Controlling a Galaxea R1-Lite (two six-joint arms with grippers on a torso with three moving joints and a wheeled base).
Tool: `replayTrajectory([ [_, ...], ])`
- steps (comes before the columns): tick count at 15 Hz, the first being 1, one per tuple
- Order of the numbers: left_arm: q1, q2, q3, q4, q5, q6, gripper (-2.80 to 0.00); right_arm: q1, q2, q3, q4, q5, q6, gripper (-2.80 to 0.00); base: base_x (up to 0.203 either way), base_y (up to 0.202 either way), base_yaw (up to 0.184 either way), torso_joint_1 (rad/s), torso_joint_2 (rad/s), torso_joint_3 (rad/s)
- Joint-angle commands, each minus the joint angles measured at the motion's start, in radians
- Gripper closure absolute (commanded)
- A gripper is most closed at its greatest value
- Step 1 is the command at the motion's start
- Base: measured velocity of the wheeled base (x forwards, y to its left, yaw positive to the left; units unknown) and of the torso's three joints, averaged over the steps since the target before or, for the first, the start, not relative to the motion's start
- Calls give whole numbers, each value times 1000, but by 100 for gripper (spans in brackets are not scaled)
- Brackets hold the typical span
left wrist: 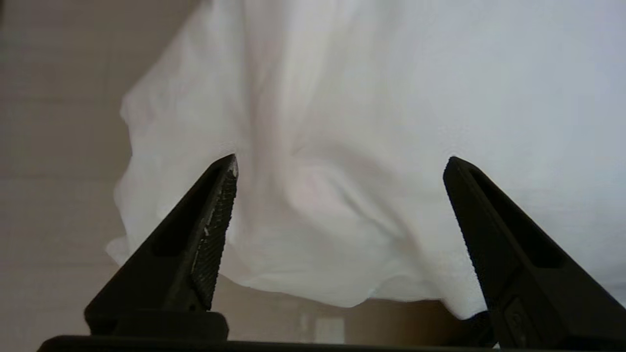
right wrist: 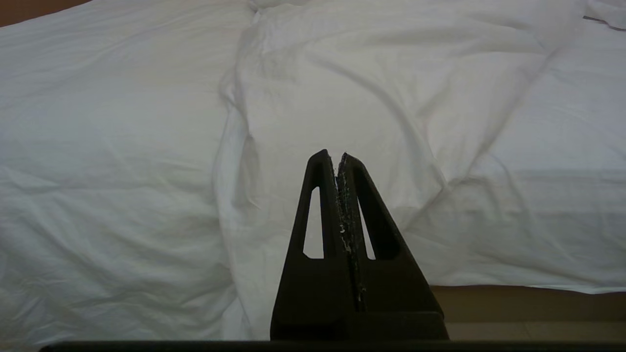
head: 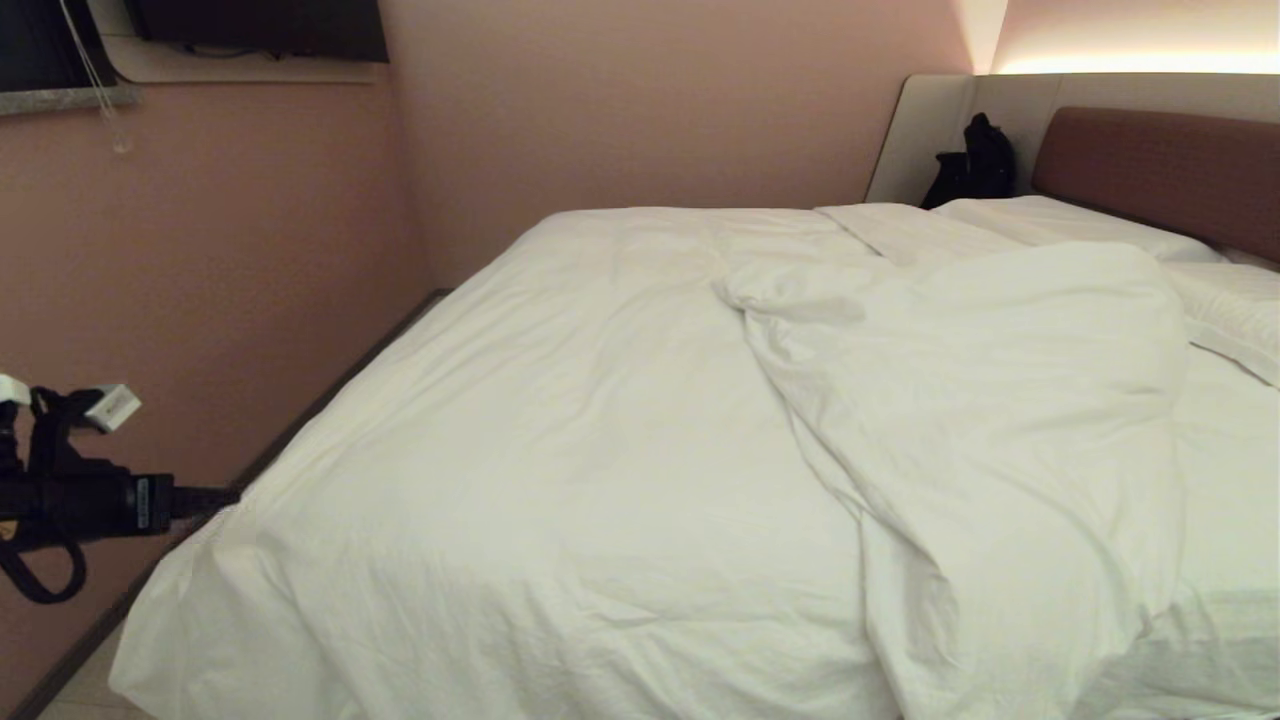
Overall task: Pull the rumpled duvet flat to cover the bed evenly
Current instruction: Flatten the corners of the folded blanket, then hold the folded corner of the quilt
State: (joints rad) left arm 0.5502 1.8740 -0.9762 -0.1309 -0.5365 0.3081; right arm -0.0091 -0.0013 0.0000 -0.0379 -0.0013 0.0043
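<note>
The white duvet (head: pixel 600 450) lies over most of the bed (head: pixel 1150 160). A thick flap of it (head: pixel 1000 400) is folded over on the right half. My left gripper (head: pixel 215 497) is at the duvet's near left corner, beside the wall. In the left wrist view the left gripper (left wrist: pixel 342 161) is open, and the duvet's hanging edge (left wrist: pixel 313 274) lies slack between the spread fingers, not pinched. My right gripper (right wrist: pixel 337 156) is shut on nothing and points at the folded duvet (right wrist: pixel 342 88) from the bed's near side. It is outside the head view.
The pink wall (head: pixel 200 250) runs close along the bed's left side, leaving a narrow floor strip (head: pixel 90 680). White pillows (head: pixel 1060 225) lie by the headboard. A black bag (head: pixel 975 160) sits in the far corner.
</note>
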Motion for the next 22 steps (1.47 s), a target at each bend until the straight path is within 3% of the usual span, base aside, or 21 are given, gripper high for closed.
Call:
replayTrajectory([
  [1, -1, -186, 27, -2, -12, -37, -280, 0, 1, 0, 0, 0, 0, 0, 0, 0, 0, 0, 0, 0],
  [6, -3, -374, 32, -2, -4, -279, -280, 0, 1, 0, 0, 0, 0, 0, 0, 0, 0, 0, 0, 0],
  [8, -3, -395, 20, -4, 59, -360, -280, 0, 1, 0, 0, 0, 0, 0, 0, 0, 0, 0, 0, 0],
  [12, -10, -436, 20, -1, 232, -463, -280, 0, 1, 0, 0, 0, 0, 0, 0, 0, 0, 0, 0, 0],
  [15, -12, -520, 61, 9, 279, -483, -280, 0, 1, 0, 0, 0, 0, 0, 0, 0, 0, 0, 0, 0],
  [19, -12, -641, 106, 31, 283, -499, -280, 0, 1, 0, 0, 0, 0, 0, 0, 0, 0, 0, 0, 0],
  [22, -12, -720, 105, 117, 282, -516, -280, 0, 1, 0, 0, 0, 0, 0, 0, 0, 0, 0, 0, 0],
])
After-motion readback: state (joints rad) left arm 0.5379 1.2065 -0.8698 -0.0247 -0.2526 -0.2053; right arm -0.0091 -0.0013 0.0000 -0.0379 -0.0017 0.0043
